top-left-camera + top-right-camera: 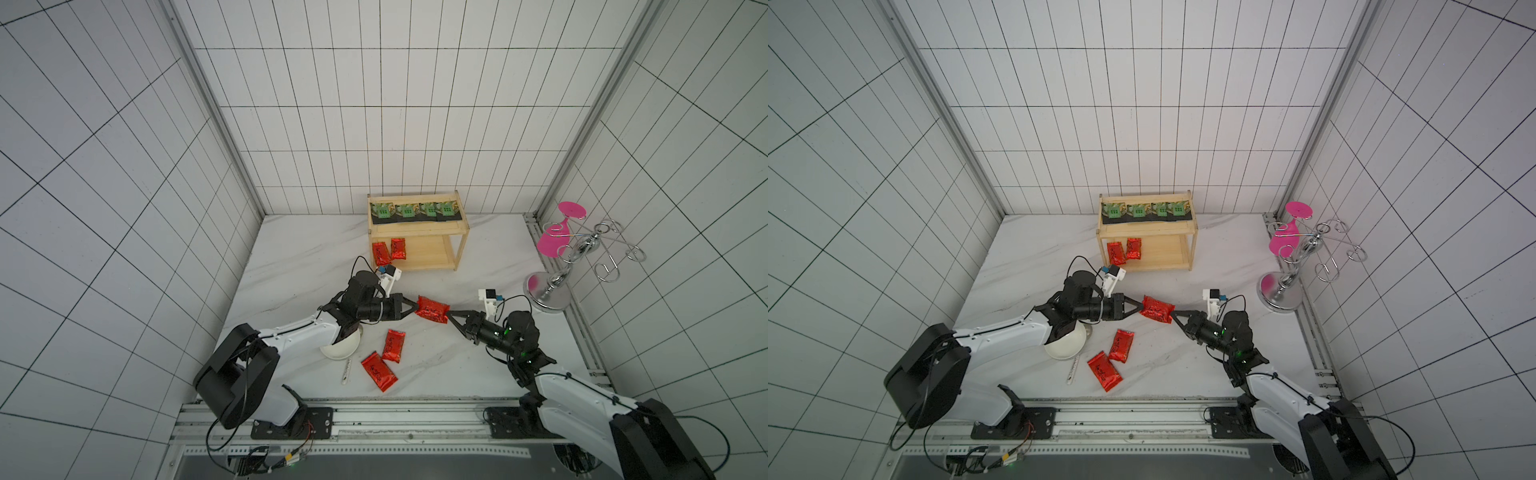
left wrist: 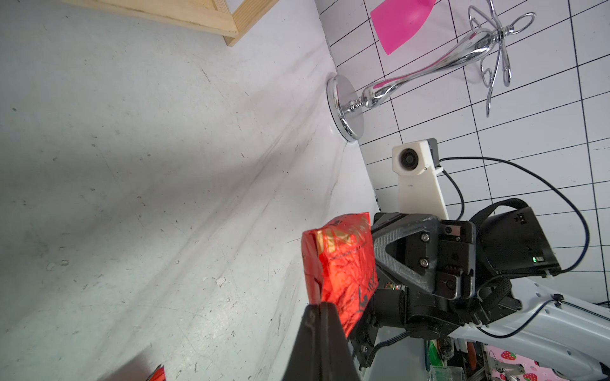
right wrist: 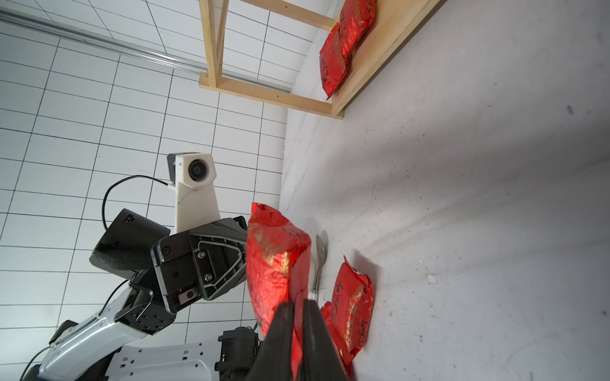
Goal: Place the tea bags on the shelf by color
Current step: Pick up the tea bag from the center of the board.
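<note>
A red foil tea bag (image 1: 432,309) hangs above the table's middle, gripped at both ends. My left gripper (image 1: 417,308) is shut on its left edge (image 2: 343,264), and my right gripper (image 1: 449,313) is shut on its right edge (image 3: 274,257). Both wrist views show the jaws pinching foil: left gripper (image 2: 319,305), right gripper (image 3: 298,301). The wooden shelf (image 1: 417,227) stands at the back, with several black-and-green tea bags (image 1: 405,212) in a row on top. Two red ones (image 1: 380,253) (image 1: 398,248) lie on its lower board. Two more red pouches (image 1: 394,345) (image 1: 378,371) lie on the table in front.
A white bowl (image 1: 343,347) sits partly under my left arm, with a spoon (image 1: 347,372) beside it. A chrome wire stand (image 1: 552,286) with an upside-down pink goblet stands at the right wall. Tiled walls close in the table on three sides.
</note>
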